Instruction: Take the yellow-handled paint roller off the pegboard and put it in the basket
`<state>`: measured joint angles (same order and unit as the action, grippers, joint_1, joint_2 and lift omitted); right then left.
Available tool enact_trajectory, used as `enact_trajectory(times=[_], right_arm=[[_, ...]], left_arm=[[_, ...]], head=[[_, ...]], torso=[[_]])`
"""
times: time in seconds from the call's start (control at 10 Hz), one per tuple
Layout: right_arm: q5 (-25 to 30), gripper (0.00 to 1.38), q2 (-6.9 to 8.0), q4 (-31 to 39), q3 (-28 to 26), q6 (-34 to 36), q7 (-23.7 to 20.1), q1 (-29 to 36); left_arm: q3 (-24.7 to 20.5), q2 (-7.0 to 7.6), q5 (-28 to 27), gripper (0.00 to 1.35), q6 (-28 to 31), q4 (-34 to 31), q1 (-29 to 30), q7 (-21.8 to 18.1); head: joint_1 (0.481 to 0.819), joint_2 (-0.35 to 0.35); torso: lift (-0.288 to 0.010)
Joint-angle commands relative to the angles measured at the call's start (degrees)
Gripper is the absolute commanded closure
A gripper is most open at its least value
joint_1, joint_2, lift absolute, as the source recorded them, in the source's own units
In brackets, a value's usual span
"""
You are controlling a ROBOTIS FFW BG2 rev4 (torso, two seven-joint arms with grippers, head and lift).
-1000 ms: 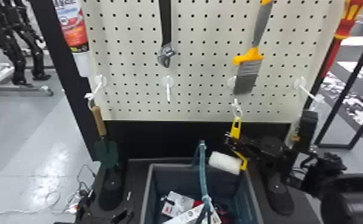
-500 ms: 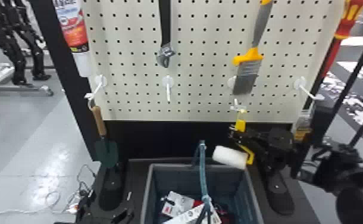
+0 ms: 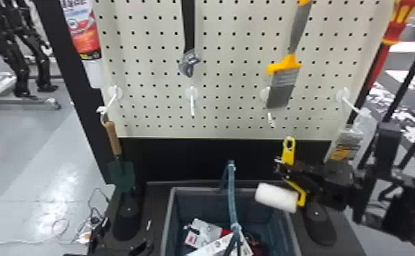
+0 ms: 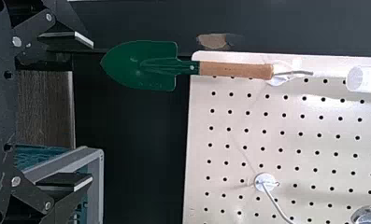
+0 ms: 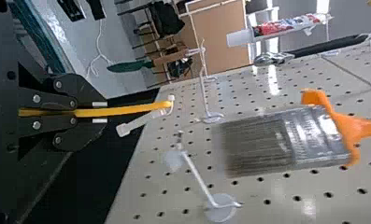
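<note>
In the head view my right gripper [image 3: 282,170] holds the yellow-handled paint roller [image 3: 288,155] by its handle, below and slightly right of a white hook [image 3: 270,120], apart from it. The white roller sleeve [image 3: 276,197] hangs over the right rim of the basket [image 3: 169,218]. From the right wrist view, my right gripper [image 5: 99,112] is shut on the yellow handle [image 5: 122,111], with a white loop at its end. My left gripper [image 3: 126,235] is low at the left of the head view; in the left wrist view the left gripper [image 4: 93,112] is open, nothing between its fingers.
A green trowel [image 3: 121,173] hangs left of the basket. On the pegboard [image 3: 230,102] are a wrench [image 3: 189,63] and a wide brush [image 3: 283,86]. A clear package [image 3: 346,146] hangs right of my right gripper. A blue handle [image 3: 231,194] arches over boxes in the basket.
The roller has come away from its hook, and its handle top now stands farther right. The sleeve has risen a little and shifted right with my right gripper. The left arm has stayed put.
</note>
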<state>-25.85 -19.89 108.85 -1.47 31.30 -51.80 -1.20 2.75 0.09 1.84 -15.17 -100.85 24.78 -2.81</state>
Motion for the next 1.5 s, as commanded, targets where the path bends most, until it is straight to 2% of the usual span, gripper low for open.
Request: enact_trajectory(times=[0.0,0.2,0.5,0.9,1.0,1.1,1.2,1.3,1.4], right_arm=[[-0.9,1.28,0.11,-2.5,0.2,0.7,-0.8,0.8],[0.0,1.28,0.82,-6.5,2.2,0.5,-3.1,-0.1],[0.9,1.28,1.87,-14.7,8.0,-0.3,-6.8,-3.7],[0.4,1.28,2.57,-25.0,13.2,-3.9,-8.4,-7.2],[0.4,1.07,2.75,-26.2,13.2,-4.0,-8.4,-7.2],[0.3,0.48,2.93,-26.9,13.1,-5.0,-8.4,-7.3],[0.5,0.06,2.84,-26.8,12.9,-5.5,-8.3,-7.5],[0.5,0.09,2.75,-26.7,12.9,-5.7,-8.2,-7.6],[0.5,0.18,2.84,-26.7,12.9,-5.9,-8.2,-7.6]], left_arm=[[0.2,-0.24,0.0,0.28,0.3,0.0,-0.1,0.0],[0.2,-0.24,0.1,0.28,0.4,0.0,-0.1,0.0],[0.2,-0.24,0.1,0.28,0.4,0.2,-0.1,0.0],[0.4,-0.24,0.2,0.28,0.1,0.7,-0.3,0.0],[0.4,-0.24,0.3,0.28,0.1,0.7,-0.3,0.0],[0.3,-0.24,0.3,0.28,-0.1,0.7,-0.3,0.0],[0.2,-0.24,0.3,0.28,-0.1,0.7,-0.3,0.0],[0.3,-0.24,0.3,0.28,-0.1,0.7,-0.3,0.0],[0.2,-0.24,0.3,0.28,-0.2,0.7,-0.3,0.0]], head=[[0.549,0.0],[0.549,0.0],[0.549,0.0],[0.549,0.0],[0.549,0.0],[0.549,0.0],[0.549,0.0],[0.549,0.0],[0.549,0.0]], torso=[[-0.1],[-0.1],[-0.1],[-0.1],[-0.1],[-0.1],[-0.1],[-0.1],[-0.1]])
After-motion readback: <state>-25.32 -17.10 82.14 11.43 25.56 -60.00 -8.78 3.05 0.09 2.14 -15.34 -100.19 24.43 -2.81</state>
